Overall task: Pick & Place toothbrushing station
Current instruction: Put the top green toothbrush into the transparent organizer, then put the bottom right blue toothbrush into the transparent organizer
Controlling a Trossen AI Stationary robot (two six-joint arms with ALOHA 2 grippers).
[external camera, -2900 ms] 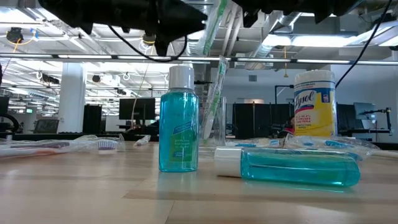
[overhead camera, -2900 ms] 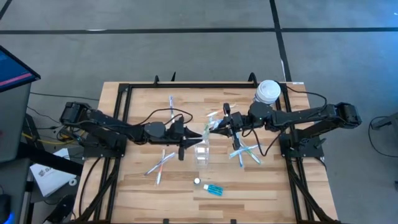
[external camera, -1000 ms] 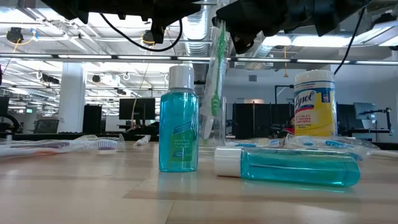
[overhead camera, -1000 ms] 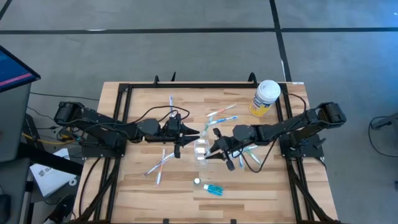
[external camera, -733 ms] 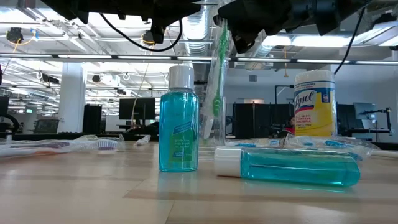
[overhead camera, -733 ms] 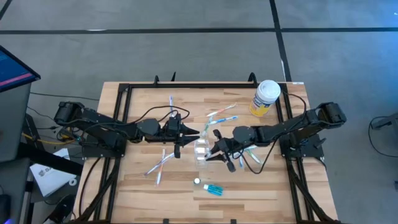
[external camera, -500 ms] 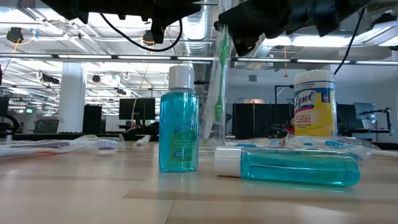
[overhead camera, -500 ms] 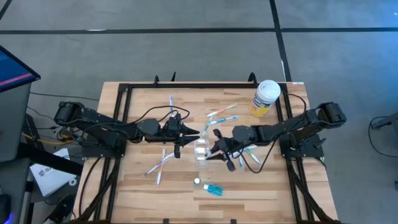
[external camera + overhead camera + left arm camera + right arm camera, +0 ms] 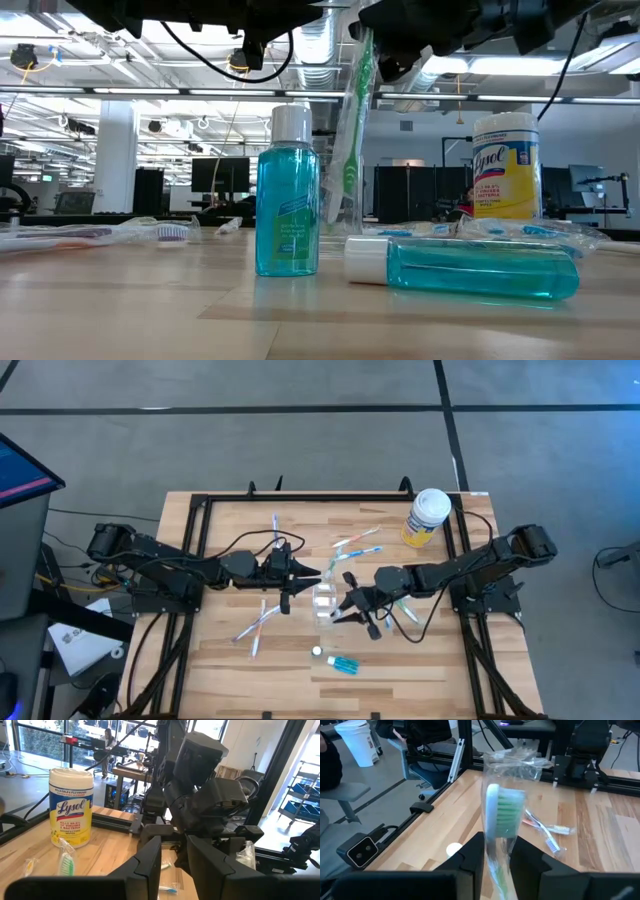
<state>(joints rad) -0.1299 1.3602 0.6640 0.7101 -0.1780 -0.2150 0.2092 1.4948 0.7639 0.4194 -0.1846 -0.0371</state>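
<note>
Slack is coming into my right gripper (image 9: 496, 851): over the last second its jaws have eased a little apart around the green-bristled toothbrush in its clear wrapper (image 9: 504, 820), which stays upright between my fingers with its lower end down in the small clear tumbler (image 9: 324, 605) at the table's middle. I judge this to be the release, so this brush is nearly placed. My left gripper (image 9: 310, 574) hasn't moved, hovering just beside the tumbler, jaws narrowly parted and empty. More wrapped toothbrushes (image 9: 258, 624) lie scattered on the wooden table (image 9: 230, 660), yet to be collected.

Wrapped green toothbrush (image 9: 504, 827) between end effector (image 9: 496, 851) fingers
</note>
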